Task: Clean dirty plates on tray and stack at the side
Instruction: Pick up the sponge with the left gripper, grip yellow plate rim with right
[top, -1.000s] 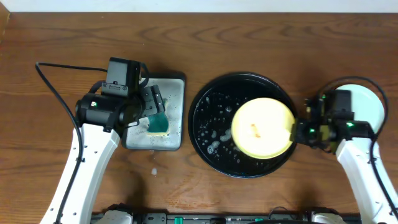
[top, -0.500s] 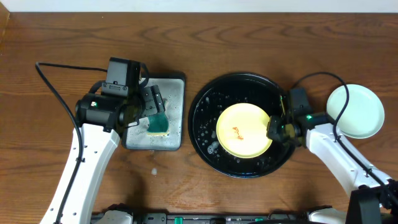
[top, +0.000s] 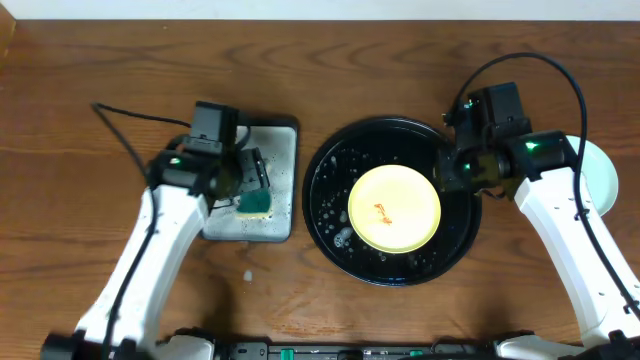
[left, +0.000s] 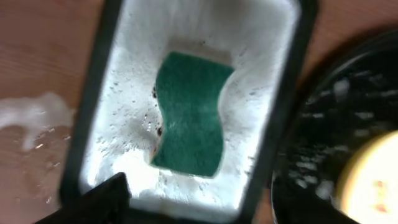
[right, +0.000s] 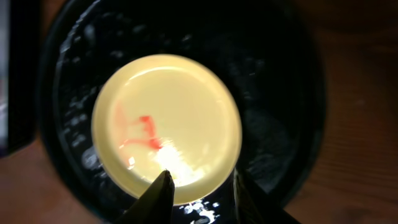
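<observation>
The yellow plate (top: 394, 208) lies flat in the black tray (top: 325, 170), near its middle, with a red smear (right: 140, 132) on its face. The tray floor around it is dotted with wet suds. In the right wrist view the right jaws hang over the plate's lower rim, the two fingers (right: 157, 198) a narrow gap apart and holding nothing; the rim shows through the gap. Seen from overhead, the right arm (top: 490, 140) sits at the tray's upper right edge. A mint plate (top: 606, 172) peeks out at the far right of the frame on the table (top: 100, 60), mostly hidden by that arm.

Left of the black tray stands the metal tray (top: 283, 150), foamy, with a teal sponge (left: 189, 112) lying flat in it. The left jaws hover above it — both fingers show, in the lower left and lower right of the left wrist view, well apart, so they stand wide and hold nothing. A patch of foam (left: 31, 115) lies on the table just beside the metal tray
</observation>
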